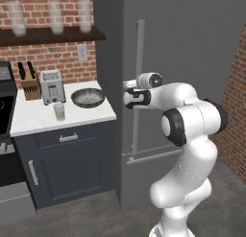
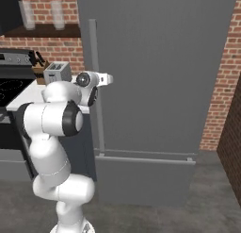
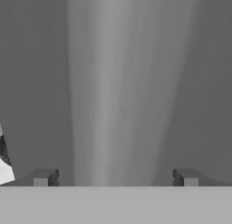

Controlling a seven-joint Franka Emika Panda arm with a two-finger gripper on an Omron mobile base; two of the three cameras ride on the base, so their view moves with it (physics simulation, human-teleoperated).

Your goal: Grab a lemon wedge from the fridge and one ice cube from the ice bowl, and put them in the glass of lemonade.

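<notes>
The tall dark grey fridge [image 1: 192, 63] [image 2: 160, 76] stands with its door shut, so the lemon wedge is hidden. My gripper [image 1: 130, 90] [image 2: 101, 81] is up against the long light grey handle [image 1: 139, 49] [image 2: 93, 48] at mid height. In the hand view the handle [image 3: 113, 82] runs between my two wide-apart fingertips [image 3: 44, 177], and the gripper [image 3: 114, 177] is open around it without pinching. On the white counter to the left stand the glass of lemonade [image 1: 59, 111] and the ice bowl [image 1: 88, 97].
A toaster [image 1: 52, 86] and a knife block [image 1: 31, 85] stand behind the glass. Tall frosted glasses [image 1: 56, 17] line the shelf above. A stove [image 1: 4, 106] borders the counter on the left. A brick wall [image 1: 238, 101] closes in on the fridge's right.
</notes>
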